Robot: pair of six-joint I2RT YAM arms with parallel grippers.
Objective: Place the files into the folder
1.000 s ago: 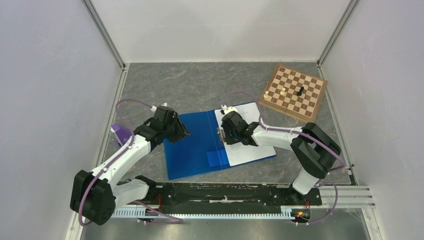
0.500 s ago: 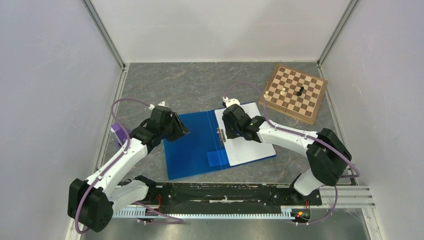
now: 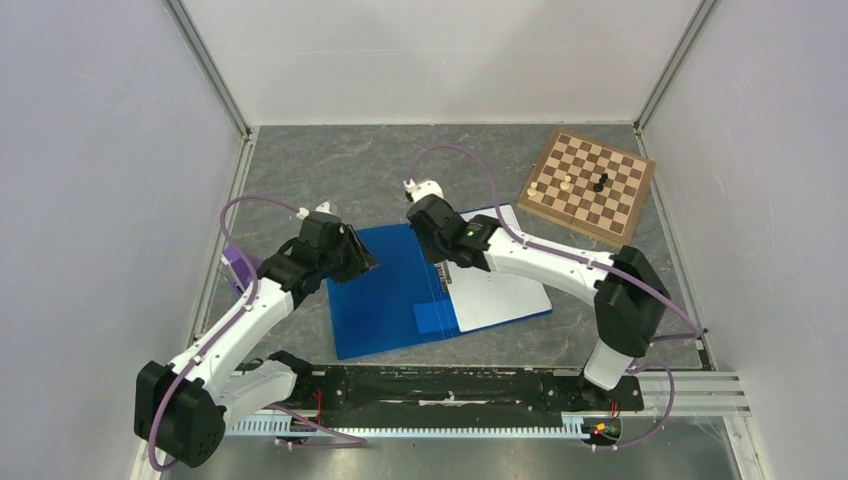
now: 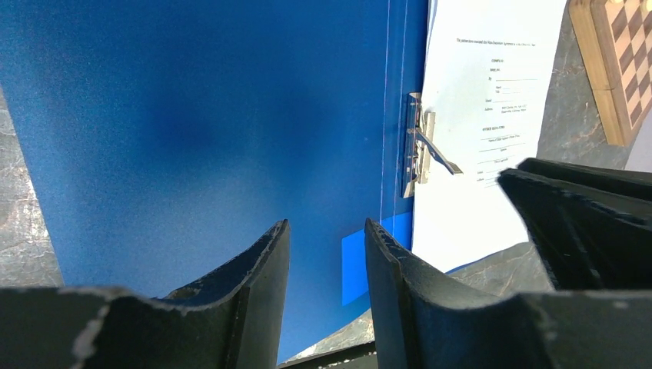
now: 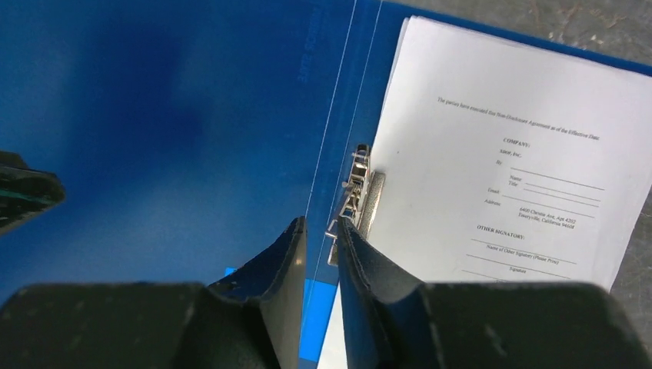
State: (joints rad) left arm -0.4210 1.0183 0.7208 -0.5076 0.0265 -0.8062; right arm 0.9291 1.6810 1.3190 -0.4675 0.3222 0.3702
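The right hand [image 3: 437, 247] slides off the files [image 3: 500, 285] to the spring clip [image 5: 355, 201] at the folder [image 3: 385, 300] spine, fingers nearly closed, gripping nothing. Papers sit inside; the left hand [image 3: 362, 262], slightly open and empty, hovers at the folder's left cover, closing seems next.

Wooden chessboard [image 3: 590, 187] sits tilted in the far right corner of the grey marbled table [image 3: 350, 165], with a few pieces on it: a couple of pale ones [image 3: 566, 184] and a black one [image 3: 600, 182]. Small purple thing [image 3: 238, 266] by the left edge.
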